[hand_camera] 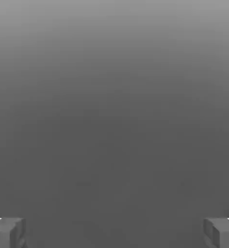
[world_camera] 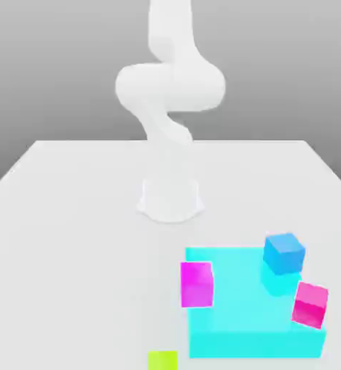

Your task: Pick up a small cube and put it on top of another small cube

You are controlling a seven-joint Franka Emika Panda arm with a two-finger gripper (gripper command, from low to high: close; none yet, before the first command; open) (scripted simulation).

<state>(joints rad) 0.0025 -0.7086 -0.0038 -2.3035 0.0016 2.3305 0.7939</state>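
Observation:
The small cube (world_camera: 162,360) is lime-green and rests on the white table at the exterior view's lower edge, partly cut off by the frame. My gripper (hand_camera: 114,235) is open in the hand view. Its two grey fingertips (hand_camera: 7,232) stand far apart with nothing between them, against a plain grey background. A magenta cube (world_camera: 196,283) stands on top of a flat cyan block, at the side toward the exterior view's left. A blue cube (world_camera: 284,253) sits on that block's far corner. A second magenta cube (world_camera: 310,304) leans at the side toward the exterior view's right.
The flat cyan block (world_camera: 238,311) lies on the white table (world_camera: 72,238), toward the exterior view's right. The arm's white base (world_camera: 170,199) stands at the table's middle, and its links (world_camera: 170,87) rise out of the frame's top.

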